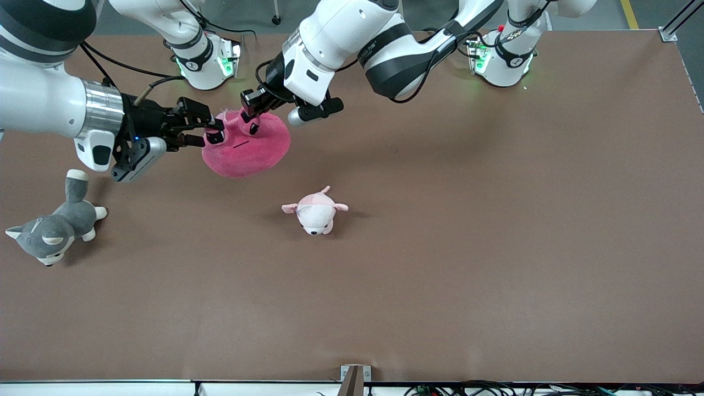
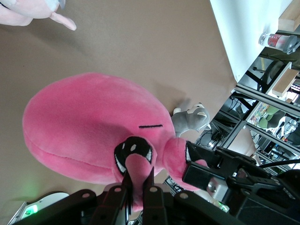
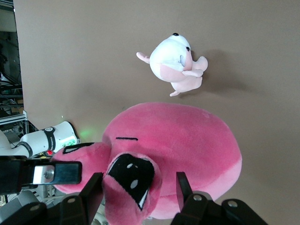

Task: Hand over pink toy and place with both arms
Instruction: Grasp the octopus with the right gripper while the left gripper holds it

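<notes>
The pink toy [image 1: 247, 151], a large hot-pink blob plush with dark eyes on two stalks, hangs well above the table toward the right arm's end. My left gripper [image 1: 250, 113] reaches across and is shut on one eye stalk, as the left wrist view [image 2: 138, 185] shows. My right gripper [image 1: 212, 135] is at the other eye stalk. In the right wrist view [image 3: 136, 192] its fingers [image 3: 91, 192] stand open on either side of the stalk, with gaps. The toy fills the left wrist view [image 2: 93, 126] and the right wrist view [image 3: 187, 145].
A small pale pink-and-white animal plush [image 1: 314, 212] lies on the brown table nearer the front camera than the toy. A grey-and-white husky plush [image 1: 55, 228] lies at the right arm's end of the table.
</notes>
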Controlling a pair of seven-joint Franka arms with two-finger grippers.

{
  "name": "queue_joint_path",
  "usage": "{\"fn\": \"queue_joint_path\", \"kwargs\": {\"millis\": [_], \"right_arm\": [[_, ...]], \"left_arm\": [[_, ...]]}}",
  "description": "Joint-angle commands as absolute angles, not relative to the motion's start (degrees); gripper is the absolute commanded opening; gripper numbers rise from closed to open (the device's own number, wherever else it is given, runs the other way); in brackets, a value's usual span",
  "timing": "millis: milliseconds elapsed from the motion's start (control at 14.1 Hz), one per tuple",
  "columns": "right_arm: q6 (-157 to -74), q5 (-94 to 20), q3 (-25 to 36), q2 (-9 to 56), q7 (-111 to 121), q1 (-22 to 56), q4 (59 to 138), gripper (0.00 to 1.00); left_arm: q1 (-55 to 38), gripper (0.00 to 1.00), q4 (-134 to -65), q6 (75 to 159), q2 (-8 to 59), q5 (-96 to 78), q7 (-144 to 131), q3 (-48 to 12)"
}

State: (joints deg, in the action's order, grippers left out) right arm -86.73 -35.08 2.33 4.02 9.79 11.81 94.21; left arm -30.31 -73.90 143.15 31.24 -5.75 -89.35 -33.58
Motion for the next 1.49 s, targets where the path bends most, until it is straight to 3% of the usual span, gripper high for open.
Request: {"fn": "queue_joint_path", "kwargs": {"millis": [0, 142, 354, 566, 708, 920, 991, 1062, 1416], "right_arm": [[-86.57, -34.02, 2.73, 3.69, 10.63, 12.3, 94.39, 0.44], [-86.57, -33.93, 2.72, 3.69, 10.63, 12.22, 94.31, 0.29], [-85.96, -33.58, 2.64, 3.69, 10.63, 12.48, 94.31, 0.12], [-85.61, -33.49, 2.64, 3.6, 10.37, 12.48, 94.31, 0.05], [-85.17, -33.49, 2.64, 3.6, 10.28, 12.48, 94.22, 0.04], [-85.08, -33.49, 2.64, 3.6, 10.63, 12.48, 93.96, 0.04], [-85.08, -33.49, 2.64, 3.6, 10.63, 12.39, 93.96, 0.04], [-84.99, -33.49, 2.64, 3.52, 10.63, 12.39, 93.96, 0.04], [-83.93, -31.91, 3.16, 3.69, 12.12, 6.7, 93.78, 0.03]], "left_arm": [[-31.03, 0.0, -72.25, 143.53, 31.9, -6.15, -90.18, -33.49], [-30.94, 0.0, -72.25, 143.44, 31.82, -6.15, -90.18, -33.49], [-30.94, 0.0, -72.25, 143.35, 31.82, -6.15, -90.18, -33.49], [-30.85, 0.01, -72.25, 143.17, 31.55, -6.24, -90.18, -33.49], [-30.5, 0.07, -72.33, 142.74, 31.12, -6.15, -90.18, -33.49], [-29.89, 0.57, -72.42, 139.33, 30.06, -5.89, -90.18, -33.31], [-29.19, 0.94, -72.42, 137.83, 29.54, -5.54, -90.09, -33.31], [-27.96, 1.0, -72.42, 136.51, 28.92, -5.36, -90.0, -33.31], [-20.84, 1.0, -72.42, 124.66, 25.41, -1.17, -88.68, -33.31]]}}
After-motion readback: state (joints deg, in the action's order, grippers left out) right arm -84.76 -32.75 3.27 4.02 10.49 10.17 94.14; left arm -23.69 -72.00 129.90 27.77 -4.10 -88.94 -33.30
